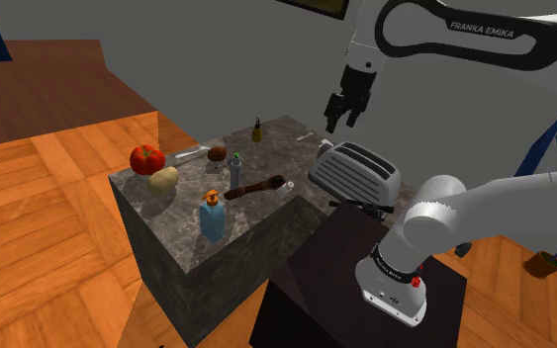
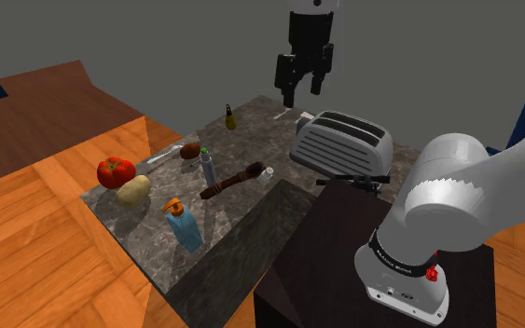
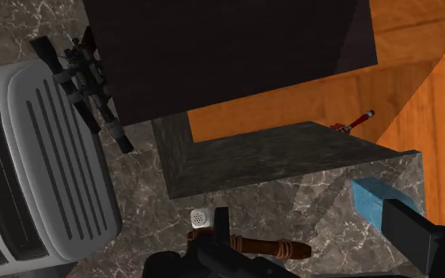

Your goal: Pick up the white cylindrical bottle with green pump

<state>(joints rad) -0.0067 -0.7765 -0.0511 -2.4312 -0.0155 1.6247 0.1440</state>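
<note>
Gripper (image 1: 340, 126) spread, hanging high over counter (image 1: 274, 140), beside toaster (image 1: 355, 173).

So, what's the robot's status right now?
Gripper open, empty, high above the counter by the toaster. Grey bottle with green pump upright mid-counter, untouched. Brown rod lying close beside it.

The gripper (image 1: 341, 119) hangs above the far end of the marble counter (image 1: 167, 259), fingers apart, near a toaster (image 1: 355, 173). A slim grey bottle with a green top (image 1: 234, 170) stands upright mid-counter, just beside a brown wooden stick (image 1: 254, 187). A tomato (image 1: 145, 158) touches a potato (image 1: 164, 179).
</note>
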